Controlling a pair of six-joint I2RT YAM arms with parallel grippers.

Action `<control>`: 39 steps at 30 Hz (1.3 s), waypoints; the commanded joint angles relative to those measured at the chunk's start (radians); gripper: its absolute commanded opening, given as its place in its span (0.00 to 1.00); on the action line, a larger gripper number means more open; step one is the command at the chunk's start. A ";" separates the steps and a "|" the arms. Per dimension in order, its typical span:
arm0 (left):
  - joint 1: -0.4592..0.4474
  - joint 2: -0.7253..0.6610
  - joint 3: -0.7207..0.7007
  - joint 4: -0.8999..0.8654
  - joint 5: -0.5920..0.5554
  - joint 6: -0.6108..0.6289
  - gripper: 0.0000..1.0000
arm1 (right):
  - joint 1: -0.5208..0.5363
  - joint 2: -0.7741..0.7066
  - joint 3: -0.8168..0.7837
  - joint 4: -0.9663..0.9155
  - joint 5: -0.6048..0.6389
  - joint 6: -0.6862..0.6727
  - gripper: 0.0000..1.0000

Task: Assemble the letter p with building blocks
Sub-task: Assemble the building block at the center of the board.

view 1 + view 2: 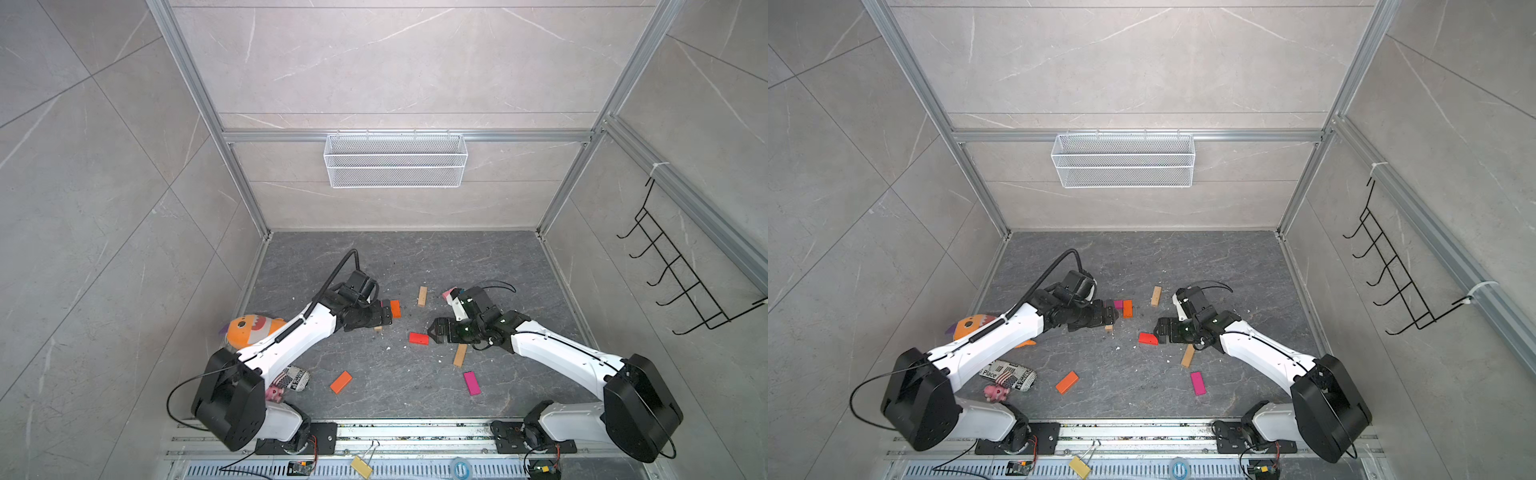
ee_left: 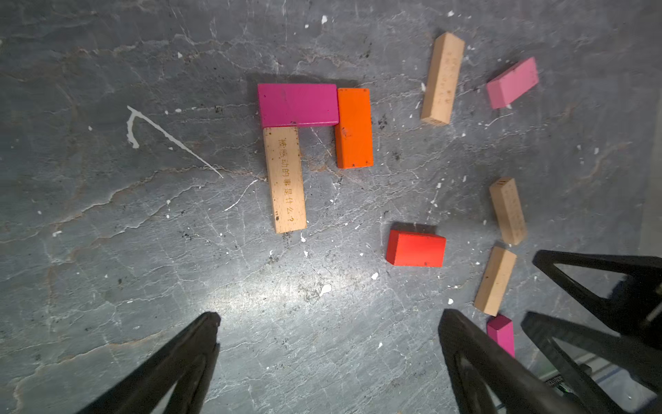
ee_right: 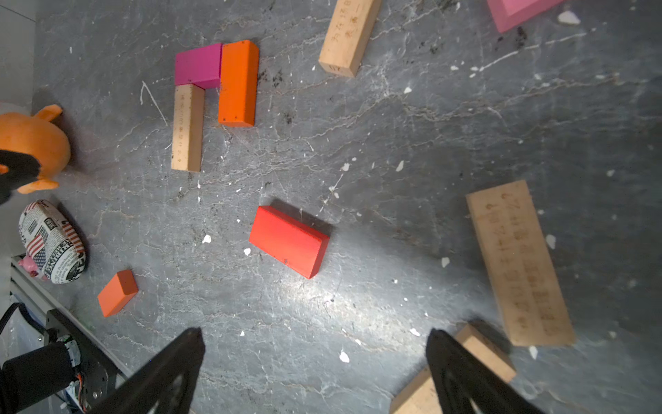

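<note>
A partial letter p lies flat on the dark slate floor: a magenta block (image 2: 297, 105) across the top, an orange block (image 2: 354, 128) down one side, and a tan stem (image 2: 285, 179) down the other. My left gripper (image 2: 329, 317) hovers open just short of it, with nothing between its fingers. A red block (image 3: 288, 241) lies loose in front of my right gripper (image 3: 315, 334), which is open and empty. Both grippers face each other in a top view, left (image 1: 386, 313) and right (image 1: 435, 330). Loose tan (image 1: 422, 296), orange (image 1: 341, 382) and magenta (image 1: 472, 383) blocks lie around.
An orange plush fish (image 1: 253, 328), a newspaper-print pouch (image 1: 293, 377) and a small pink toy (image 1: 275, 392) sit beside the left arm. A tan block (image 1: 460, 355) lies under the right wrist, a light pink one (image 1: 448, 293) behind it. A wire basket (image 1: 395, 160) hangs on the back wall.
</note>
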 commanded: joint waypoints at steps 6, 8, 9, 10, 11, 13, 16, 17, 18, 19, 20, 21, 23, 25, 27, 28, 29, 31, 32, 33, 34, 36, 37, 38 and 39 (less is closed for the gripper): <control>-0.003 -0.281 -0.156 0.093 -0.043 0.093 0.99 | 0.109 0.116 0.084 -0.023 0.103 0.113 1.00; -0.003 -0.330 -0.172 0.070 -0.078 0.113 0.99 | 0.124 0.150 0.100 -0.017 0.119 0.143 0.99; -0.003 -0.349 -0.176 0.056 -0.096 0.125 0.99 | 0.129 0.165 0.108 -0.014 0.126 0.157 0.99; -0.003 -0.370 -0.179 0.042 -0.116 0.132 0.99 | 0.134 0.183 0.118 -0.013 0.136 0.176 0.99; -0.003 -0.388 -0.178 0.027 -0.137 0.132 0.99 | 0.138 0.202 0.129 -0.015 0.149 0.196 0.98; -0.003 -0.416 -0.177 0.018 -0.149 0.132 0.99 | 0.148 0.231 0.145 -0.015 0.169 0.232 0.96; -0.003 -0.425 -0.149 -0.019 -0.147 0.150 0.99 | 0.172 0.278 0.170 -0.012 0.197 0.279 0.94; -0.003 -0.421 -0.137 -0.036 -0.146 0.157 0.99 | 0.177 0.293 0.178 -0.012 0.204 0.288 0.94; -0.003 -0.418 -0.126 -0.052 -0.142 0.166 0.99 | 0.181 0.304 0.185 -0.012 0.208 0.296 0.93; -0.003 -0.413 -0.115 -0.066 -0.134 0.176 0.99 | 0.185 0.317 0.192 -0.011 0.213 0.305 0.93; -0.003 -0.411 -0.109 -0.073 -0.122 0.191 0.99 | 0.187 0.329 0.198 -0.010 0.218 0.312 0.92; -0.003 -0.412 -0.107 -0.076 -0.113 0.201 0.99 | 0.189 0.340 0.205 -0.012 0.221 0.316 0.91; -0.003 -0.409 -0.101 -0.085 -0.101 0.222 0.99 | 0.196 0.359 0.216 -0.014 0.229 0.327 0.88; -0.003 -0.405 -0.099 -0.087 -0.111 0.226 0.99 | 0.203 0.374 0.222 -0.019 0.247 0.339 0.86; -0.003 -0.398 -0.092 -0.092 -0.099 0.233 0.99 | 0.208 0.389 0.229 -0.025 0.257 0.353 0.84; -0.003 -0.392 -0.085 -0.098 -0.092 0.239 0.99 | 0.211 0.397 0.232 -0.025 0.262 0.358 0.83; -0.003 -0.385 -0.081 -0.104 -0.091 0.243 0.99 | 0.214 0.404 0.237 -0.026 0.266 0.360 0.81; -0.003 -0.378 -0.074 -0.114 -0.088 0.252 0.99 | 0.223 0.418 0.251 -0.034 0.276 0.363 0.80; -0.003 -0.375 -0.069 -0.120 -0.087 0.256 0.99 | 0.227 0.425 0.261 -0.042 0.288 0.366 0.80; -0.003 -0.375 -0.068 -0.125 -0.089 0.259 0.99 | 0.234 0.430 0.270 -0.047 0.297 0.367 0.80; -0.003 -0.375 -0.068 -0.126 -0.091 0.260 0.99 | 0.241 0.438 0.280 -0.057 0.311 0.368 0.80; -0.003 -0.375 -0.068 -0.129 -0.092 0.260 0.99 | 0.250 0.453 0.295 -0.067 0.329 0.373 0.80; -0.003 -0.375 -0.069 -0.131 -0.093 0.260 0.99 | 0.253 0.461 0.302 -0.069 0.336 0.375 0.79; -0.003 -0.376 -0.070 -0.133 -0.094 0.259 0.99 | 0.258 0.470 0.310 -0.074 0.344 0.377 0.79; -0.003 -0.374 -0.071 -0.135 -0.092 0.259 0.99 | 0.262 0.479 0.318 -0.077 0.350 0.379 0.79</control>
